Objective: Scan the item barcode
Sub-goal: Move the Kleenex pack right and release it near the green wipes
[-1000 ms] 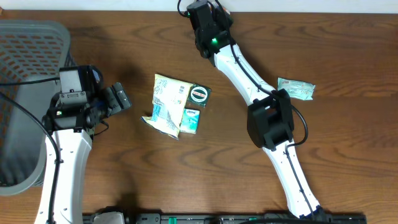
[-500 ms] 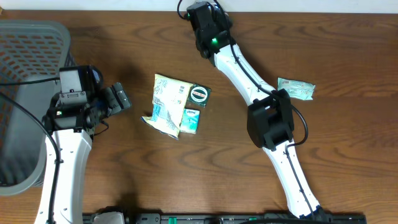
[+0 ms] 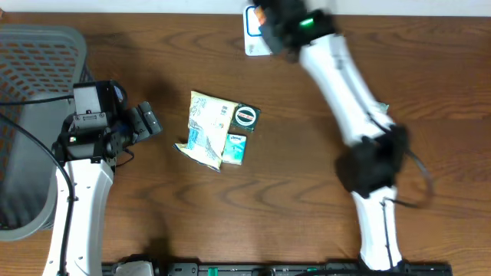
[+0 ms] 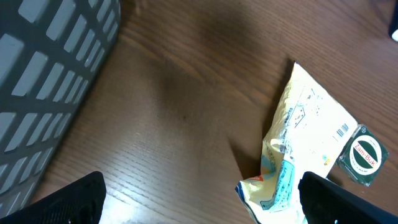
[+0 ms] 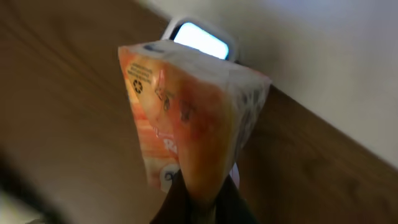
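Slippage is the chief risk. The right end effector point(image 5: 202, 196) holds the orange packet point(image 5: 186, 118) by one thin edge, jaws almost together on the film, and most of the packet stands free of the grip. A quick swing could twist it or pull it out.

The packet is in the air just in front of the scanner point(image 5: 202, 40), at the far edge of the tabletop point(image 3: 307, 192). No barcode shows on the faces in the wrist view, so the code may be turned away from the lit window. The film is also creased, which could spoil a read. The packet is close to the scanner and could knock it. The arm is blurred in the overhead view, so its exact pose there is hard to tell.

The left end effector point(image 3: 146, 123) rests wide open and empty near the basket point(image 3: 31, 61), well apart from the scanner. A pouch point(image 3: 205, 123) and a tin point(image 3: 245, 116) lie mid-tabletop, the tin touching the pouch. Nothing stands between packet and scanner.
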Available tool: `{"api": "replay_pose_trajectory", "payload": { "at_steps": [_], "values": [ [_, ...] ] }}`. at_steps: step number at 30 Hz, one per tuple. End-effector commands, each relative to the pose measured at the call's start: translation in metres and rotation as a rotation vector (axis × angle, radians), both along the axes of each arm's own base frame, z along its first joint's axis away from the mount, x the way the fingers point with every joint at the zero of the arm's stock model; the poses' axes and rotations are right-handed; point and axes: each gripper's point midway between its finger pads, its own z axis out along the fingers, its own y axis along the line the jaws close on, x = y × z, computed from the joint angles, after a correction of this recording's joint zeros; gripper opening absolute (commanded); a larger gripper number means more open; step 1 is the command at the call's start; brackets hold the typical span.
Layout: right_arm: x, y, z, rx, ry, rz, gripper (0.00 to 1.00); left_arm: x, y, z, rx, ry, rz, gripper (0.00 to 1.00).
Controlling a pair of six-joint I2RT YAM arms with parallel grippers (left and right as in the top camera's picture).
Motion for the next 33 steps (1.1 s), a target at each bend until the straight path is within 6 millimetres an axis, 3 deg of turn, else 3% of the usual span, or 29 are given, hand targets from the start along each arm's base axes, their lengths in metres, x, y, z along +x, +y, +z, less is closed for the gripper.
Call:
{"api": "replay_pose_trajectory", "payload": {
  "at_steps": [1,4,6,10,19,26,29,30,33],
  "values": [
    [-0.035,-0.009,0.054,0.334,0.11,-0.117,0.01,0.0,0.001,-0.001,-0.003,0.004,0.004,0.98],
    [-0.063,-0.046,0.044,0.349,0.261,-0.254,0.01,0.0,0.001,-0.001,-0.003,0.004,0.004,0.98],
    [-0.082,-0.078,0.026,0.296,0.372,-0.34,0.01,0.0,0.001,-0.001,-0.003,0.004,0.004,0.98],
    [-0.097,-0.138,-0.02,0.21,0.536,-0.555,0.01,0.0,0.001,-0.001,-0.003,0.004,0.004,0.97],
    [-0.108,-0.213,-0.104,0.223,0.708,-0.798,0.01,0.0,0.001,-0.001,-0.003,0.004,0.004,0.98],
    [-0.122,-0.254,-0.153,0.243,0.765,-0.907,0.02,0.0,0.001,-0.001,-0.003,0.004,0.004,0.98],
    [-0.128,-0.262,-0.16,0.246,0.782,-0.931,0.22,0.0,0.001,-0.001,-0.003,0.004,0.004,0.98],
    [-0.131,-0.265,-0.16,0.246,0.79,-0.939,0.37,0.0,0.001,-0.001,-0.003,0.004,0.004,0.98],
    [-0.133,-0.269,-0.151,0.245,0.796,-0.94,0.45,0.0,0.001,-0.001,-0.003,0.004,0.004,0.98]
  ]
}}
